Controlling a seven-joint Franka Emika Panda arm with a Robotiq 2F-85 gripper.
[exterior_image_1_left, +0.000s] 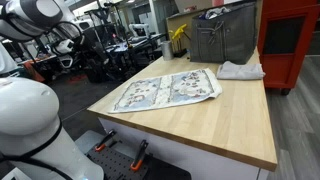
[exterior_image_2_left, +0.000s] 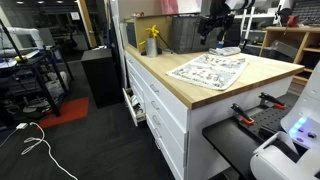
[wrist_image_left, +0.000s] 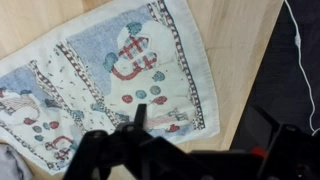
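A cloth printed with snowmen (exterior_image_1_left: 168, 90) lies flat on the wooden table top (exterior_image_1_left: 215, 125). It also shows in an exterior view (exterior_image_2_left: 208, 69) and fills the upper left of the wrist view (wrist_image_left: 100, 75). My gripper (exterior_image_2_left: 213, 28) hangs high above the cloth, apart from it. In the wrist view its dark fingers (wrist_image_left: 200, 125) stand apart at the bottom edge, above the cloth's corner, with nothing between them.
A grey fabric bag (exterior_image_1_left: 225, 35), a yellow object (exterior_image_1_left: 178, 38) and a folded grey cloth (exterior_image_1_left: 240, 70) stand at the table's back. A red cabinet (exterior_image_1_left: 290, 40) stands beside it. The table edge and a white cable on the dark floor (wrist_image_left: 297, 45) show in the wrist view.
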